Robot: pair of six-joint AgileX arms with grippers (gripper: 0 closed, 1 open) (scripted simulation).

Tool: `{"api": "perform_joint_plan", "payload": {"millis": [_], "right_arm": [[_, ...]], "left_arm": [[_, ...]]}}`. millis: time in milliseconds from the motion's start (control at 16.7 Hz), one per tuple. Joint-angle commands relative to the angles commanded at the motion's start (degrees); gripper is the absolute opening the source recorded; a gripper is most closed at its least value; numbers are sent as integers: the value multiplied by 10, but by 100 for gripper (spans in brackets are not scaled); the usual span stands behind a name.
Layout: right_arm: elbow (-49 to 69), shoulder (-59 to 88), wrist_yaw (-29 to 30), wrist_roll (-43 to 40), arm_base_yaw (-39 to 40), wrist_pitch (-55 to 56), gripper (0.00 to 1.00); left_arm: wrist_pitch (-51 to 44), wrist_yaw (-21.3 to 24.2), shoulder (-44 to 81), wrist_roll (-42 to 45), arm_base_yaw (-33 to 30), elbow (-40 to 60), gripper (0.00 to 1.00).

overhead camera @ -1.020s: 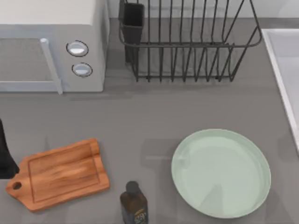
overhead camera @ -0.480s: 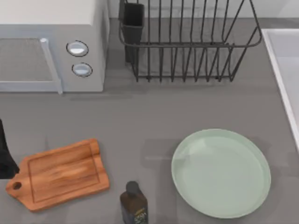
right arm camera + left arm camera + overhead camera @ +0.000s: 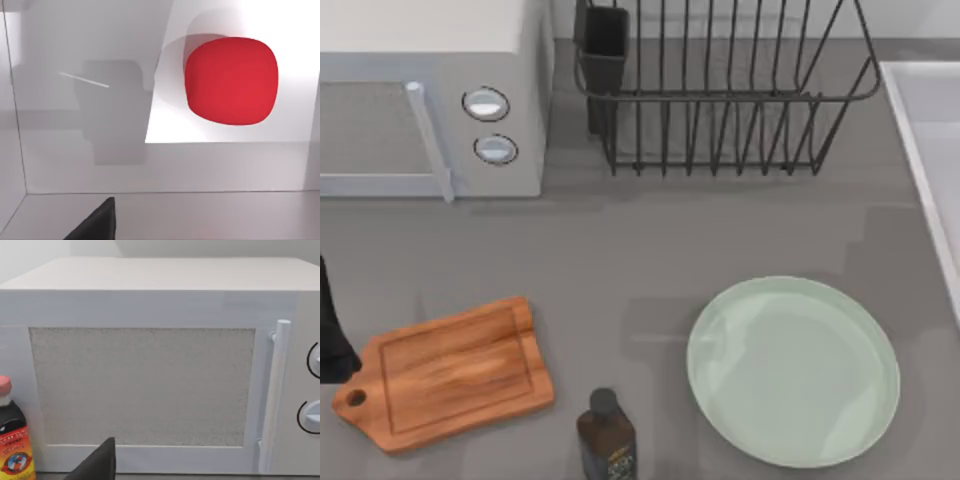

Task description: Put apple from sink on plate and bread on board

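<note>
Over the last second nothing on the table has shifted place; only the faint shadows over the plate and on the grey top beside it fall differently.

In the top view the plate lies at about 4 o'clock, its rim close to the near edge and just short of the pale rim of the sink, which runs down the right side from 2 to 3 o'clock. The board lies tilted at 8 o'clock, handle toward the left edge. Between board and plate stands a dark bottle at 6 o'clock, apart from both. A broad bare strip of table runs across the middle, in front of the microwave at 10 o'clock and the wire dish rack at 12 to 1 o'clock.

The left arm sits at the left edge at 9 o'clock, just beside the board's handle. The left gripper faces the microwave door; I cannot tell whether it is apart or together. The right gripper hangs above the sink basin, looking down at the apple, which rests on the basin floor near a wall; its state cannot be told either.

Count: one apple, one plate, one board, one sink, one microwave with two dials, one rack, one dark bottle, and one red-capped bottle beside the microwave.
</note>
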Motion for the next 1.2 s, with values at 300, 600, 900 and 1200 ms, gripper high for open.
{"api": "perform_joint_plan", "payload": {"millis": [300, 600, 900, 1200], "right_arm": [[56, 70, 0, -11, -12, -37, 100], [54, 70, 0, -11, -9, -34, 100], [15, 130, 1, -10, -10, 62, 100], [-40, 214, 2, -9, -11, 211, 100]], "left_arm": [[0, 0, 0, 0, 0, 0, 100], [0, 0, 0, 0, 0, 0, 100], [0, 0, 0, 0, 0, 0, 100], [0, 0, 0, 0, 0, 0, 100]]}}
